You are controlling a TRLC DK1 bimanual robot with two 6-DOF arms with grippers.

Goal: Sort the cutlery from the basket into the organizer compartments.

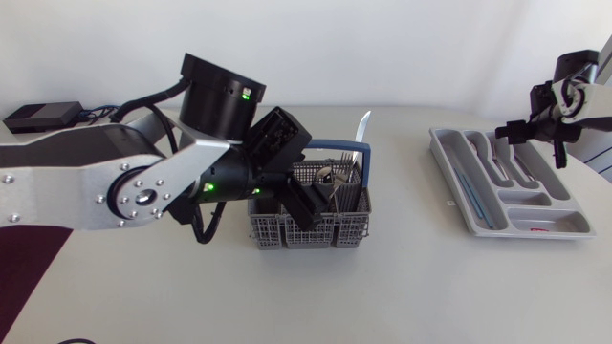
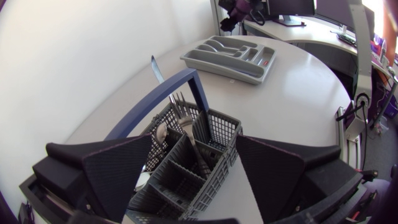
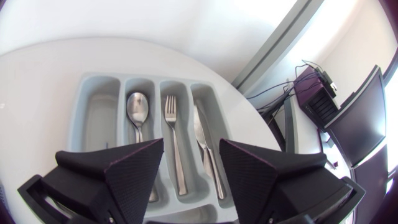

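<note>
left gripper spread wide, pinching nothing. it hangs over the basket, one finger either side of the basket's near end in the left wrist view. from the head view the left arm comes in from the side and the gripper sits over the basket's left half. can't tell if a fingertip touches the mesh or just hovers, the arm blocks that spot.

basket is grey wire mesh with inner dividers, standing mid table. its blue handle is up, arching over it. cutlery inside: a knife standing upright at the far side, blade well above the rim; a spoon leaning in a compartment; fork tines poking up near the handle. more pieces are in there but too tangled to count.

organizer is a grey tray on the table's right side, well apart from the basket. long compartments side by side, plus short ones at one end.

right gripper also spread, nothing between the fingers, held above the organizer. under it in the right wrist view: a spoon, a fork and a knife, each lying flat in its own long compartment, neighbours in that order, handles toward the gripper.
</note>
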